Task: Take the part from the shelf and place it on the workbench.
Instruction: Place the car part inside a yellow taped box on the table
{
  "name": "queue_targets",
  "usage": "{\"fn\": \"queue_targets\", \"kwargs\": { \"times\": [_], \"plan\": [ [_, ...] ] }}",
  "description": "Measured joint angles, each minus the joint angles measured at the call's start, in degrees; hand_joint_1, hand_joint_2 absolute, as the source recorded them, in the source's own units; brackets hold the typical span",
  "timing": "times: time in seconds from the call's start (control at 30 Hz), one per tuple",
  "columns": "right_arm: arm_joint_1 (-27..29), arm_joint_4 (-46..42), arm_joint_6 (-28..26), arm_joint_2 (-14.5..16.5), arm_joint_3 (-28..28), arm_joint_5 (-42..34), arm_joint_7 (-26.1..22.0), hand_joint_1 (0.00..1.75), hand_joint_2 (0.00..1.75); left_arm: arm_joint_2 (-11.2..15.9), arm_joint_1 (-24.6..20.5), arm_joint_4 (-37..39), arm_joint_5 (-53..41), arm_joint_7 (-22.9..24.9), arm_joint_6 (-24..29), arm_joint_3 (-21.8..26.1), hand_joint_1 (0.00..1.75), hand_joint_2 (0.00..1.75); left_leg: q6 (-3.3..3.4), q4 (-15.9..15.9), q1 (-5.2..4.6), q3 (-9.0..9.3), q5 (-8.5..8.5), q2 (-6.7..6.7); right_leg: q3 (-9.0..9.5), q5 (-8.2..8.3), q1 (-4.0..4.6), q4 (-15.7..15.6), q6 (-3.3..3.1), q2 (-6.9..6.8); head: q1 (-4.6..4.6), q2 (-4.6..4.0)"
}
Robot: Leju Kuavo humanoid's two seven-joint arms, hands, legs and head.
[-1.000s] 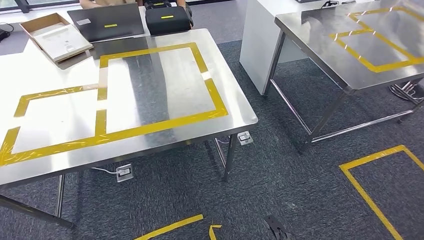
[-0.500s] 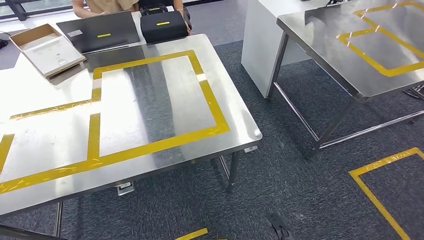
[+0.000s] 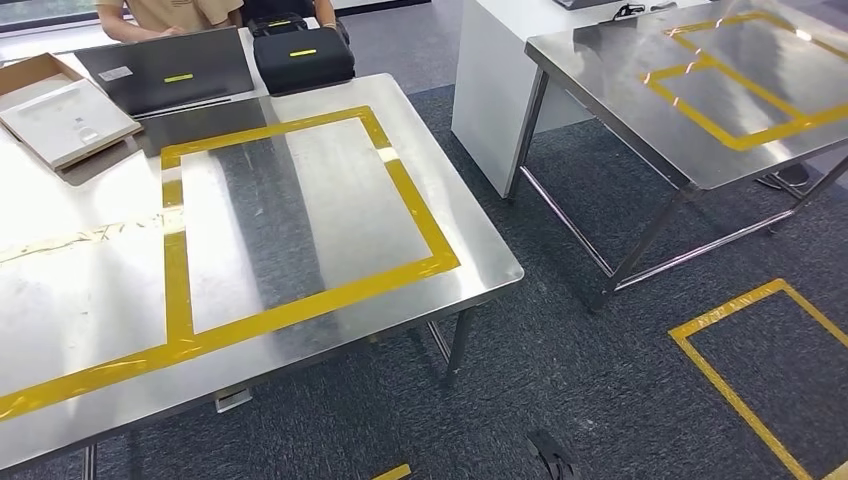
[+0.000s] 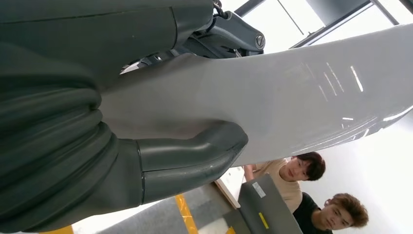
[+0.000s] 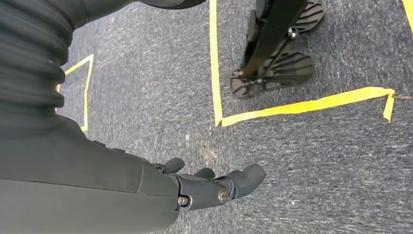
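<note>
A large smooth pale-grey curved part (image 4: 292, 97) is gripped by my left hand (image 4: 146, 161), whose thick thumb (image 4: 204, 156) presses against its underside in the left wrist view. The steel workbench (image 3: 470, 240) with yellow taped rectangles (image 3: 415, 215) lies just ahead and to the left in the head view. My right hand (image 5: 214, 187) hangs over the dark carpet, fingers loosely apart and holding nothing.
At the workbench's far edge are a laptop (image 3: 165, 70), a black case (image 3: 303, 58) and an open cardboard box (image 3: 60, 110), with a person (image 3: 165, 15) seated behind. A second steel table (image 3: 700, 100) and a white cabinet (image 3: 490, 90) stand to the right. Yellow tape (image 3: 730, 390) marks the carpet.
The whole head view has shifted: the camera has moved nearer the workbench and turned, so the tables now sit further left in the picture.
</note>
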Motion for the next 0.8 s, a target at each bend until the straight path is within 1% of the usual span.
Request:
{"fn": "queue_targets", "kwargs": {
  "times": [0.03,0.07,0.1,0.13,0.17,0.2,0.23,0.27,0.3,0.33,0.37,0.4,0.43,0.47,0.5,0.53,0.57,0.6,0.63,0.67,0.7,0.8],
  "plan": [
    [0.01,-0.01,0.00,-0.01,-0.03,0.01,0.01,0.00,1.75,-0.02,-0.01,0.01,0.00,0.02,-0.01,0.00,1.75,1.75,-0.02,0.00,-0.11,0.31,-0.20,0.44,1.56,2.50,0.25,-3.86,-0.49,-0.94,0.01,0.00],
    [-0.05,-0.01,0.00,-0.01,-0.06,0.04,0.00,0.00,1.75,-0.02,-0.04,0.02,0.00,0.03,-0.02,0.00,1.75,1.75,-0.13,0.07,-0.31,0.58,-0.42,0.88,3.15,4.36,0.64,-7.76,-1.00,-2.29,0.01,0.00],
    [-0.15,0.00,0.01,-0.01,-0.10,0.08,-0.02,0.00,1.75,-0.01,-0.08,0.04,0.00,0.05,-0.05,0.00,1.75,1.75,-0.31,0.09,-0.45,0.78,-0.59,1.28,4.34,5.60,0.98,-10.72,-1.43,-3.40,0.00,0.00],
    [-0.23,-0.01,0.01,-0.01,-0.13,0.13,-0.04,0.00,1.75,0.01,-0.11,0.07,0.00,0.08,-0.13,0.00,1.75,1.75,-0.55,0.09,-0.53,0.91,-0.71,1.70,4.93,6.07,1.26,-12.38,-1.74,-4.15,-0.01,0.00],
    [-0.27,0.00,0.01,-0.01,-0.15,0.19,-0.08,0.00,1.75,0.03,-0.13,0.10,0.00,0.12,-0.27,0.00,1.75,1.75,-0.83,0.04,-0.61,1.04,-0.80,2.17,4.97,6.00,1.41,-12.84,-1.90,-4.09,-0.01,0.00],
    [-0.26,-0.01,0.01,-0.02,-0.16,0.24,-0.11,0.00,1.75,0.09,-0.15,0.12,0.00,0.16,-0.42,0.00,1.75,1.75,-1.11,-0.09,-0.62,1.21,-0.87,2.63,5.06,6.17,1.33,-13.00,-2.07,-3.49,0.01,0.00],
    [-0.20,-0.01,0.01,-0.02,-0.17,0.28,-0.14,0.00,1.75,0.17,-0.16,0.17,0.00,0.20,-0.58,0.00,1.75,1.75,-1.44,-0.05,-0.58,1.36,-1.04,2.54,5.29,6.37,1.17,-13.27,-2.26,-3.01,-0.01,0.00],
    [-0.15,-0.01,0.00,-0.01,-0.18,0.34,-0.16,0.00,1.75,0.30,-0.20,0.24,0.00,0.23,-0.74,0.01,1.75,1.75,-1.80,0.45,-0.51,1.34,-1.56,1.78,5.57,6.58,0.96,-13.56,-2.47,-2.55,-0.04,0.00],
    [-0.15,-0.02,0.00,-0.01,-0.18,0.38,-0.17,0.00,1.75,0.45,-0.24,0.35,0.00,0.28,-0.82,0.01,1.75,1.75,-2.16,1.86,-0.41,0.86,-2.56,0.61,5.86,6.81,0.69,-13.84,-2.65,-2.15,-0.09,0.00],
    [-0.16,-0.02,0.00,0.00,-0.18,0.41,-0.17,0.00,1.75,0.61,-0.26,0.56,0.01,0.32,-0.93,0.02,1.75,1.75,-2.50,4.44,-0.22,-0.23,-4.05,-0.72,6.00,6.95,0.50,-13.98,-2.75,-1.75,-0.14,0.00],
    [-0.18,-0.02,0.00,0.00,-0.18,0.46,-0.19,0.00,1.75,0.74,-0.27,0.83,0.01,0.37,-1.04,0.02,1.75,1.75,-2.78,7.86,-0.09,-1.77,-5.74,-1.59,6.02,6.99,0.39,-13.98,-2.83,-1.33,-0.17,0.00],
    [-0.20,-0.02,0.00,0.00,-0.18,0.51,-0.26,0.00,1.75,0.82,-0.23,1.20,0.01,0.45,-1.11,0.02,1.75,1.75,-2.99,11.24,0.02,-3.39,-7.07,-1.92,6.01,7.01,0.33,-13.94,-2.88,-0.93,-0.17,0.00],
    [-0.17,-0.02,0.00,0.00,-0.18,0.57,-0.43,0.00,1.75,0.88,-0.15,1.61,-0.05,0.56,-1.18,0.02,1.75,1.75,-3.15,13.48,0.15,-4.53,-7.55,-2.01,6.02,6.99,0.29,-13.90,-2.88,-0.56,-0.16,0.00],
    [-0.12,-0.01,0.00,0.00,-0.18,0.62,-0.65,0.00,1.75,0.92,-0.08,1.98,-0.23,0.71,-1.22,0.02,1.75,1.75,-3.25,13.80,0.25,-4.79,-6.97,-2.02,6.04,6.96,0.24,-13.83,-2.85,-0.24,-0.15,0.00],
    [-0.07,-0.01,0.00,-0.01,-0.18,0.66,-0.85,0.00,1.75,1.03,-0.02,2.34,-0.55,0.88,-1.23,0.02,1.75,1.75,-3.30,12.05,0.35,-4.04,-5.47,-2.01,6.07,6.89,0.16,-13.75,-2.77,0.06,-0.15,0.00],
    [-0.02,-0.01,0.00,-0.01,-0.18,0.70,-1.00,0.00,1.75,1.21,0.00,2.65,-1.06,1.11,-1.19,0.02,1.75,1.75,-3.32,8.63,0.42,-2.44,-3.45,-2.03,6.12,6.79,0.06,-13.63,-2.61,0.32,-0.15,0.00],
    [0.01,-0.01,0.00,-0.02,-0.18,0.76,-1.04,0.00,1.75,1.41,-0.08,3.15,-1.98,1.34,-0.96,0.01,1.75,1.75,-3.31,5.00,0.42,-0.67,-2.04,-2.12,6.13,6.66,0.03,-13.51,-2.36,0.54,-0.17,0.00],
    [0.02,-0.01,0.00,-0.03,-0.18,0.83,-1.03,0.00,1.75,1.66,-0.29,3.84,-3.38,1.65,-0.39,-0.04,1.75,1.75,-3.11,2.01,0.38,0.80,-1.08,-2.22,6.06,6.55,0.05,-13.36,-2.06,0.74,-0.19,0.00],
    [0.05,-0.02,-0.01,-0.04,-0.18,0.94,-1.06,0.00,1.75,1.94,-0.83,5.02,-5.56,2.02,0.75,-0.14,1.75,1.75,-2.83,0.12,0.33,1.68,-0.69,-2.32,5.95,6.52,0.09,-13.30,-1.73,0.86,-0.18,0.00],
    [0.07,-0.02,-0.01,-0.04,-0.18,1.11,-1.15,0.00,1.75,2.23,-1.85,7.18,-8.70,2.44,2.62,-0.42,1.75,1.75,-2.54,-0.56,0.29,1.92,-0.80,-2.43,5.81,6.49,0.20,-13.25,-1.57,0.91,-0.16,0.00],
    [0.09,-0.01,0.00,-0.04,-0.18,1.28,-1.31,0.00,1.75,2.61,-3.26,9.87,-12.06,2.85,4.79,-0.80,1.75,1.75,-2.27,-0.75,0.27,1.89,-0.61,-2.50,5.71,6.55,0.29,-13.27,-1.77,0.91,-0.11,0.00],
    [0.02,0.01,0.06,-0.03,-0.18,1.56,-2.00,0.00,1.75,3.60,-9.14,20.56,-19.65,2.11,10.29,-2.31,1.75,1.75,-1.95,-0.88,0.21,1.85,-0.42,-2.68,5.82,6.73,0.42,-13.59,-2.58,0.79,-0.05,0.00]
  ]
}}
